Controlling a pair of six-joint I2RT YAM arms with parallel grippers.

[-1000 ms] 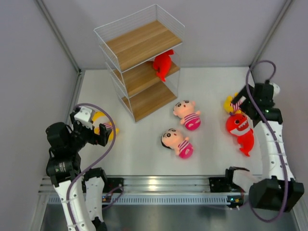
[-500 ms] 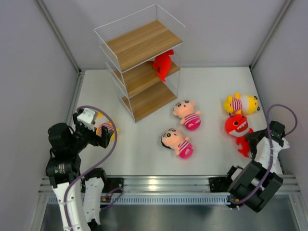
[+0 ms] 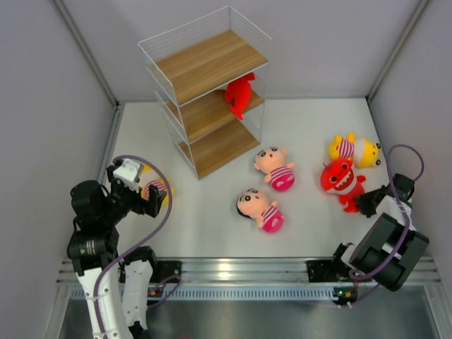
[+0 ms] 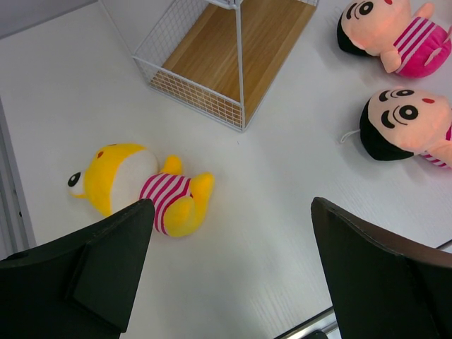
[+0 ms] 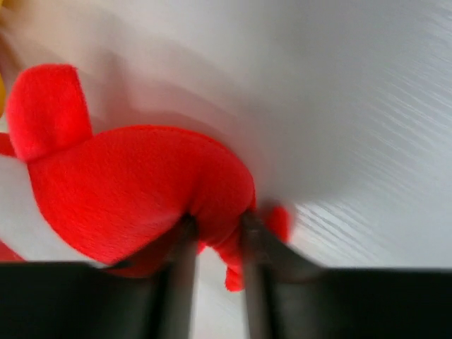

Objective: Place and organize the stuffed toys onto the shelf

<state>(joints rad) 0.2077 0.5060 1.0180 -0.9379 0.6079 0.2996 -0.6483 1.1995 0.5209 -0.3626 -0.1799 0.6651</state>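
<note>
The table (image 3: pixel 212 236) holds everything. At its far side stands the shelf (image 3: pixel 205 63), turned at an angle. Its middle board carries one shark, the shelved shark (image 3: pixel 240 94), at the right end. We see no toy on the top or bottom board.

Five toys lie on the table. The far doll (image 3: pixel 274 168) and the near doll (image 3: pixel 260 210) lie face up near the middle, just in front of the shelf. The right yellow toy (image 3: pixel 354 150) lies by the right wall, touching the loose shark (image 3: pixel 340 180) just in front of it. The left yellow toy (image 4: pixel 141 187) lies on its side near the left wall, just beyond the left claw (image 4: pixel 233 282). That claw hangs above the table with its jaws wide apart and holds nothing.

The right claw (image 3: pixel 364 203) is low at the right edge. In the blurred wrist view its fingers (image 5: pixel 180 244) pinch the loose shark's tail.

The shark's long axis runs from the pinched tail up and left to the head, away from the claw. We judge the coming move to be a short carry up and left, onto the right yellow toy. A tail grip lets the body hang and swing.
</note>
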